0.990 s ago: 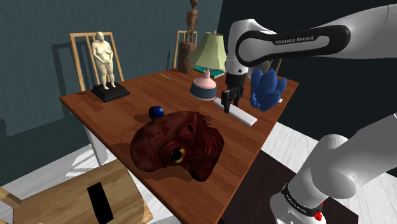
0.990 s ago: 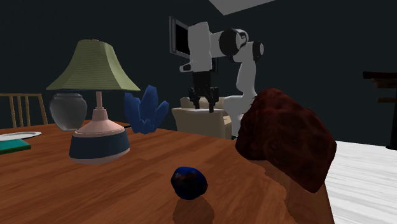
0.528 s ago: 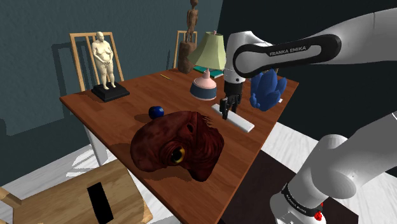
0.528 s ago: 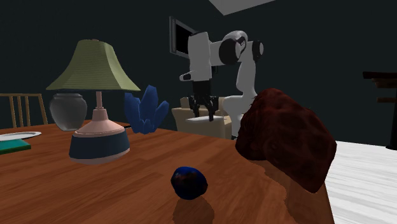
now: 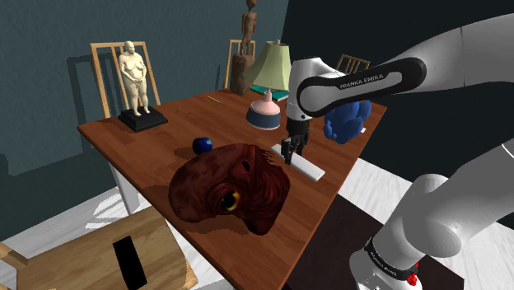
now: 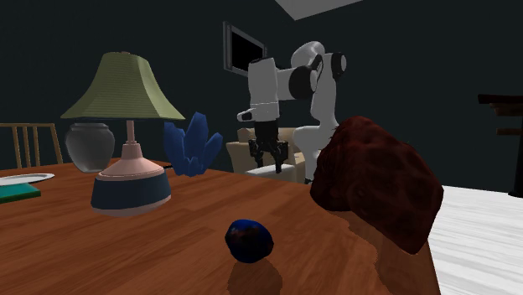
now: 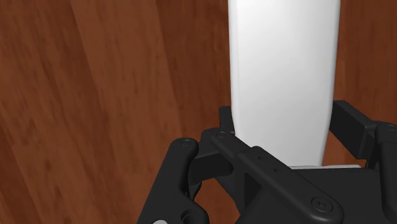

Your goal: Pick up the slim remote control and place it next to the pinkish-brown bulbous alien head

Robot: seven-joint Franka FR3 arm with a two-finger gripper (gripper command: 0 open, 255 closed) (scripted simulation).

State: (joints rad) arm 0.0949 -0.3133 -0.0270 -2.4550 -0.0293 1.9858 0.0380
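The slim remote (image 5: 306,166) is a plain white slab; my gripper (image 5: 289,150) is shut on its end nearest the head. It hangs low over the wooden table (image 5: 165,136); I cannot tell whether it touches the wood. The dark reddish-brown bulbous alien head (image 5: 231,189) lies just to the shoulder view's left of the remote, a small gap apart. In the wrist view the black fingers (image 7: 219,149) clasp the white remote (image 7: 283,76) over the wood grain. From the second exterior view the gripper (image 6: 270,156) sits behind the head (image 6: 377,180).
A small blue ball (image 5: 202,145) lies beside the head. A green-shaded lamp (image 5: 268,91) and a blue crystal cluster (image 5: 346,117) stand behind the gripper. A pale figurine (image 5: 136,82) stands at the table's far corner. The table's edge runs just beyond the remote.
The arm has carried the remote down and toward the alien head, away from the lamp and crystal. The fingers have stayed shut on it.
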